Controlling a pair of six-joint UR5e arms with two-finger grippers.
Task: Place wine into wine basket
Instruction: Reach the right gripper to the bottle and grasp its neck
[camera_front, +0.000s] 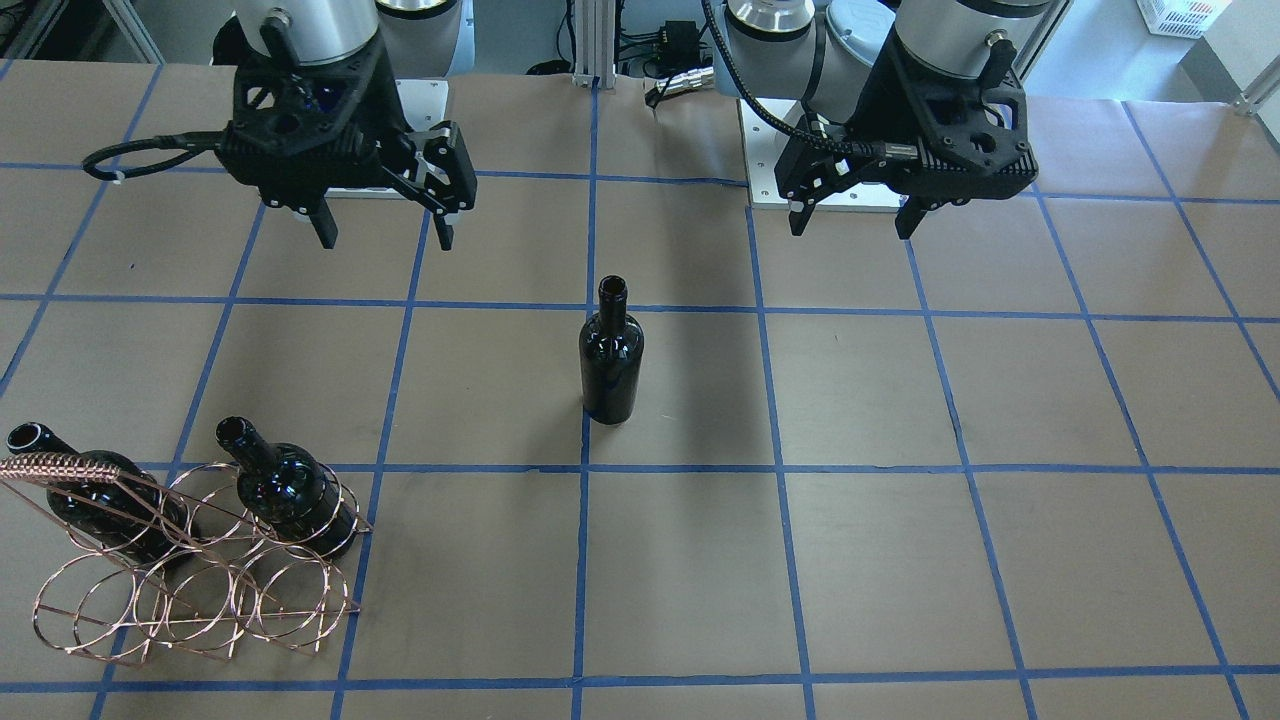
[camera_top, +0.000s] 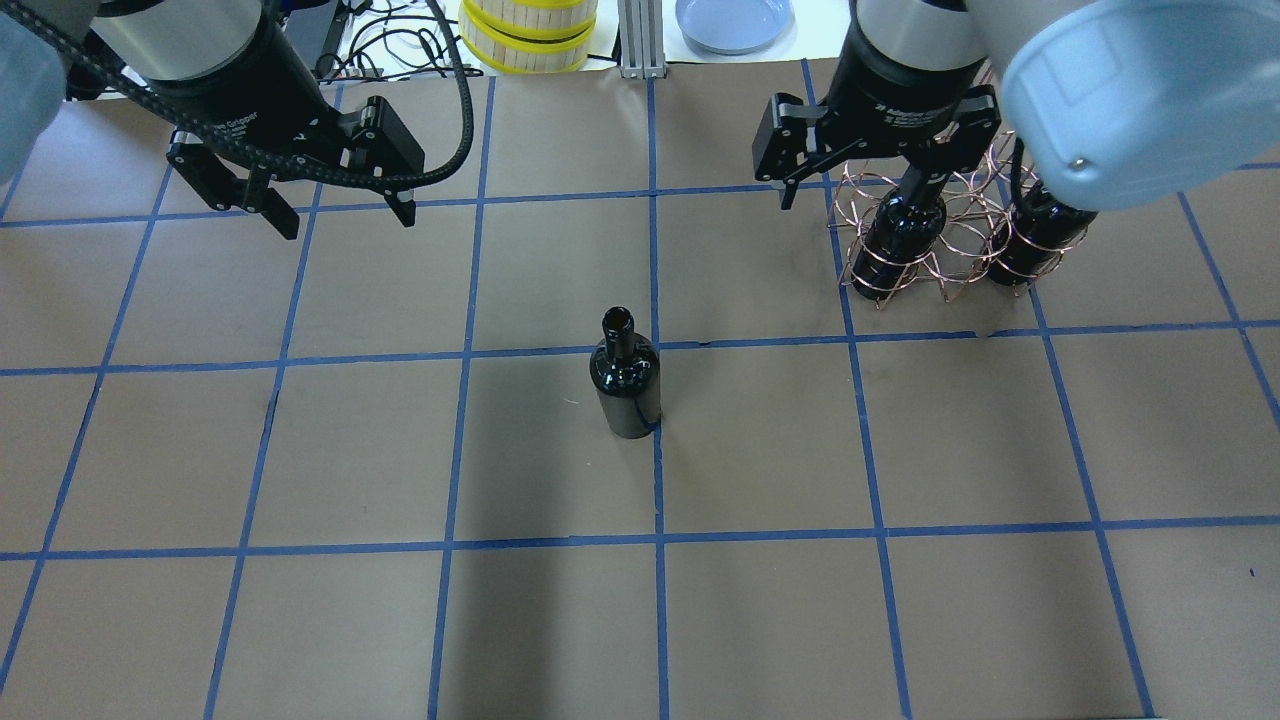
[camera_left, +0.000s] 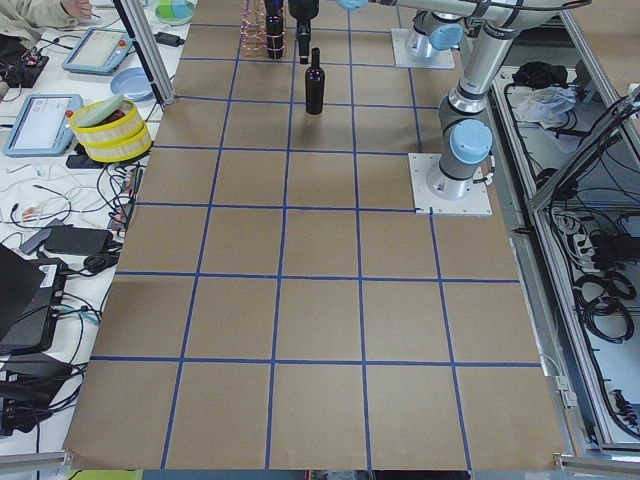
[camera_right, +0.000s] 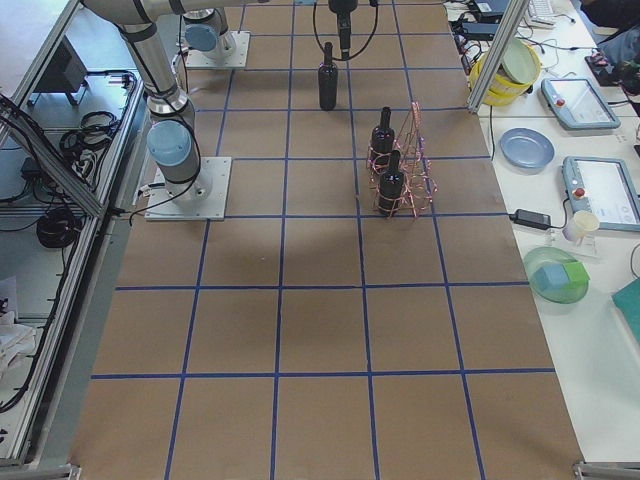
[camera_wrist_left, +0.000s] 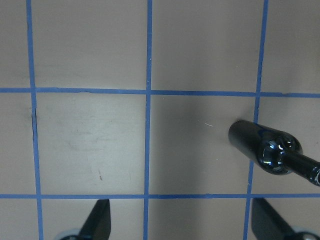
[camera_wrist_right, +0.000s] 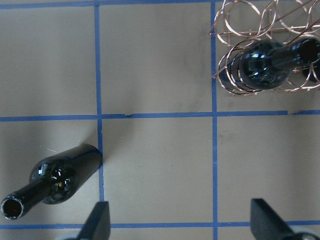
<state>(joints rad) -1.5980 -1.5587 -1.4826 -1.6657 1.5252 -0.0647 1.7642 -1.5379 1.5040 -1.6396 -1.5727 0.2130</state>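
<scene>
— Left gripper (camera_front: 855, 215) hangs up in the air over the table (camera_front: 900, 560). Its two fingers are spread wide, and nothing is in it.

— And the right gripper (camera_front: 385, 235)?

— Same thing. Its fingers are wide apart with nothing between them, and it is up in the air too.

— Where is the wine?

— The wine (camera_front: 611, 360) stands straight up in the middle of the table, all by itself. Its bottom sits on one of the blue tape lines (camera_front: 900, 469). Its mouth is open at the top. Neither gripper touches it; both are well apart from it, one on each side.

— And the wine basket?

— The wine basket (camera_front: 190, 600) is on the right arm's side, out toward the table edge away from the robot. It is well apart from the wine. Two other dark bottles (camera_front: 290, 495) are already in its rings. They stand upright, and their necks point straight up. More rings in the basket have no bottle in them.
</scene>
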